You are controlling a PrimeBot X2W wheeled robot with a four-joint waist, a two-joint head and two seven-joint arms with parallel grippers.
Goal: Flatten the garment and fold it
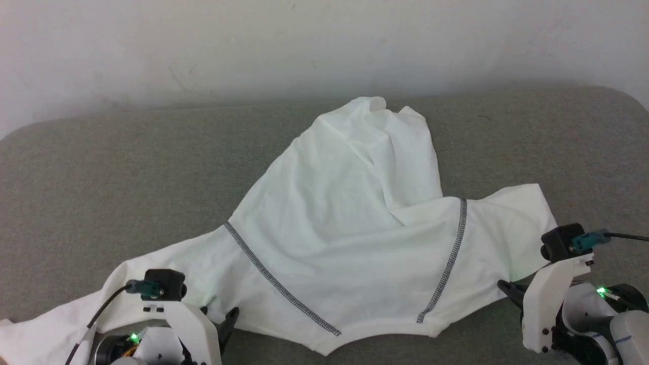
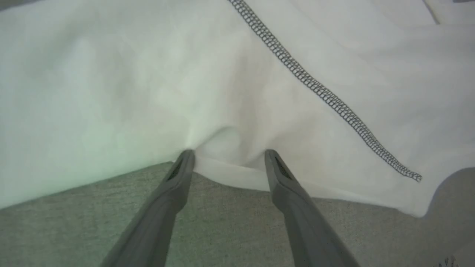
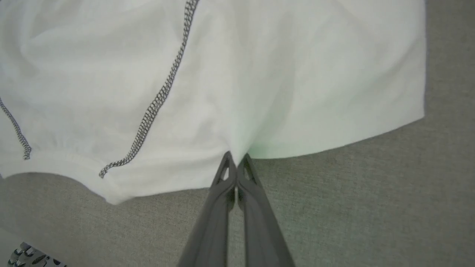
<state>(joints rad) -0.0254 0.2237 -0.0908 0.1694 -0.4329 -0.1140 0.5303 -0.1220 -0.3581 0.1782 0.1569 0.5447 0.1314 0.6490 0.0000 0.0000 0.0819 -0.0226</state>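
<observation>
Early stage, by my read: flattening approx. half done, no fold made yet. Shirt (image 1: 334, 238) lies on the grey surface (image 1: 101, 167), about centre of the head view, w/ what looks like the neck edge twd 6 o'clock, nearest the robot. Near half is fairly smooth btwn the two seams (image 1: 279, 281). Far half isn't: the body is gathered into a narrow rumpled peak at 12 o'clock, deep creases running down from it, hem not spread. One sleeve trails off to 8 o'clock past the L gripper (image 2: 228, 152); the other sits flattish at 3 o'clock. L gripper's fingers are spread apart, tips touching the near edge w/ a small pucker of cloth btwn them, nothing clamped. R gripper (image 3: 236, 155), at 4 o'clock, has its tips pressed together right at the sleeve's lower edge; creases fan out from that spot, so it looks pinched on the shirt. Left to do, as I judge: pull the far body out flat, even up the sleeves, then all the folds. Cloth is white, thin, limp; seams are grey-and-white zigzag stitching.
</observation>
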